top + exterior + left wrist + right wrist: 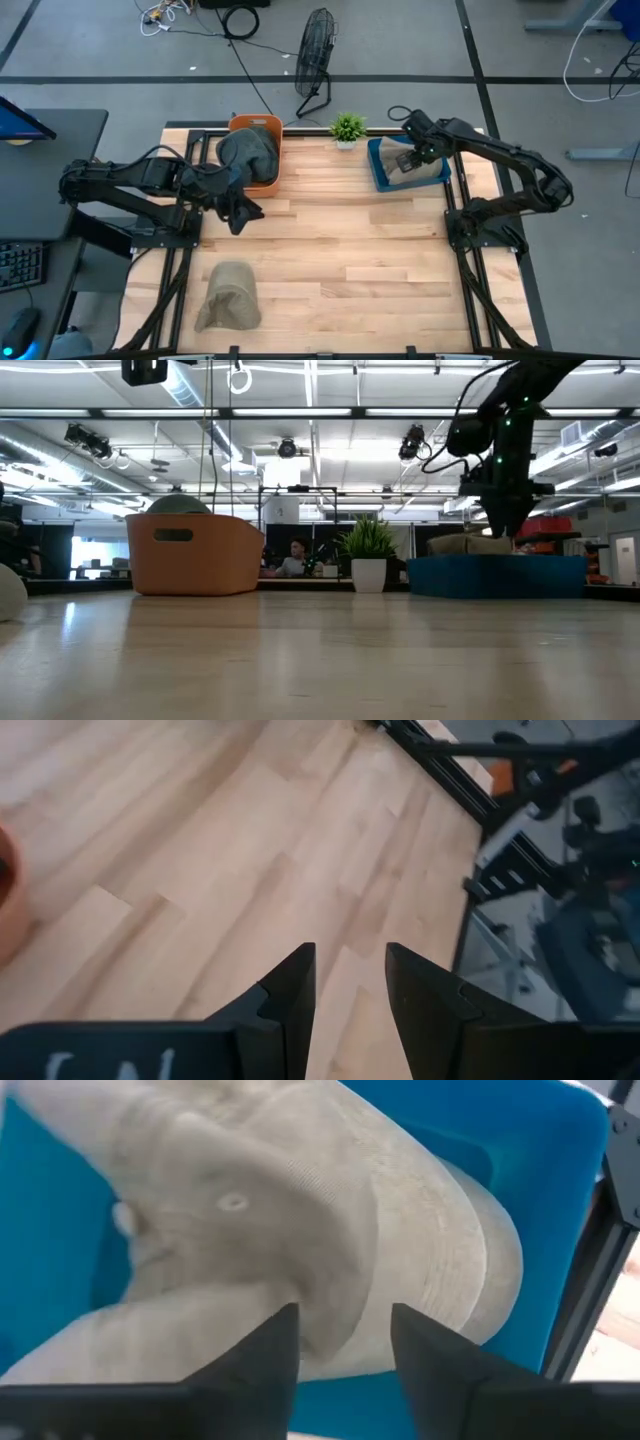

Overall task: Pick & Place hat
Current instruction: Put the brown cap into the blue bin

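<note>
From my seat at the controls, the nearest thing to the front edge is a tan hat [229, 296], lying alone on the wooden table [340, 250], well apart from both claws and on the left arm's side.

Farther in, my left gripper [243, 213] hangs over bare boards, its fingers [290, 995] parted by a narrow gap and gripping nothing; through its wrist camera I see only planks between them. Just behind that claw sits the orange basket [268, 155], and a dark grey hat [248, 153] fills it, bulging above the rim. In the low view the same basket [195, 553] shows that hat as a rounded dome above its wall.

At the back, my right gripper [408, 158] is above the blue bin [381, 165], right over a beige hat [425, 170] that lies in it. The right wrist camera shows the fabric [330, 1250] filling the space directly ahead of the fingertips, the blue wall [560, 1150] around it. The fingers [265, 1350] stand slightly apart, and I cannot tell whether they have pinched any cloth. In the low view this claw [505, 525] reaches down nearly to the bin's rim.

Between basket and bin, beside the right claw, stands a small potted plant [347, 129] at the table's rear edge. Beyond the table, a floor fan [314, 60] stands on the grey floor.
</note>
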